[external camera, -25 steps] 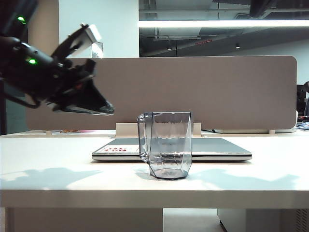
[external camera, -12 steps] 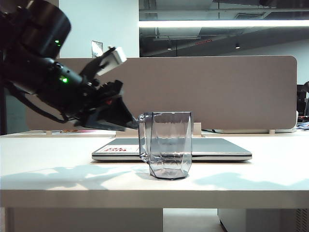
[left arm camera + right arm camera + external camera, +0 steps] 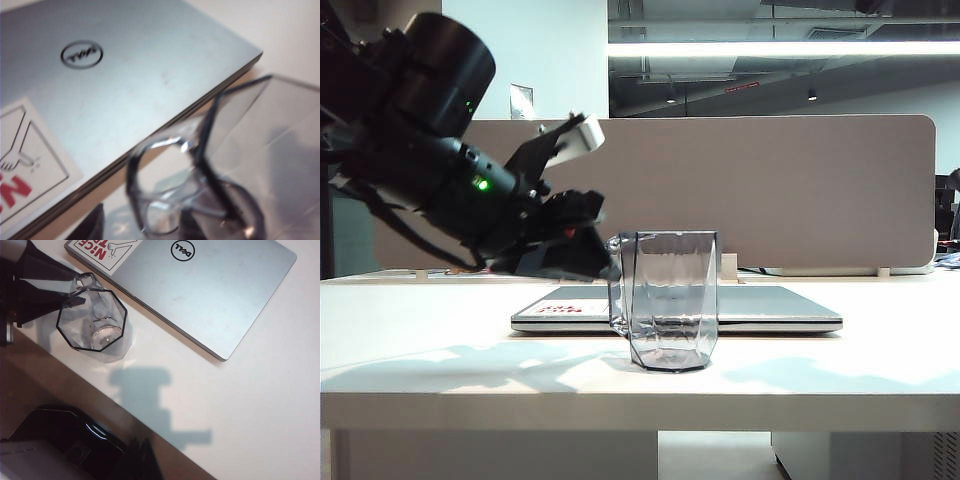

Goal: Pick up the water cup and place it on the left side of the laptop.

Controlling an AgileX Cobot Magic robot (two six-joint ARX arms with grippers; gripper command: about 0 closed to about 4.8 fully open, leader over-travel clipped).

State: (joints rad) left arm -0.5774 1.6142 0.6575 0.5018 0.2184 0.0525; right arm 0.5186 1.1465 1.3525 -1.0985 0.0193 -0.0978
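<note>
Exterior view: water cup (image 3: 669, 300) handle at left gripper (image 3: 600, 258).

Lighting bright, overhead: ceiling strip light (image 3: 780, 48) glares in exterior view, soft shadows across white table (image 3: 420, 340); left wrist view blurred, water cup (image 3: 220, 165) out of focus; right wrist view sharp, hard shadow.

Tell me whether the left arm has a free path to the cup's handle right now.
Probably yes. The left gripper is open and sits right at the handle side of the cup, with nothing between them. The closed laptop lies flat behind the cup, and the right gripper hangs shut well above the table.
</note>
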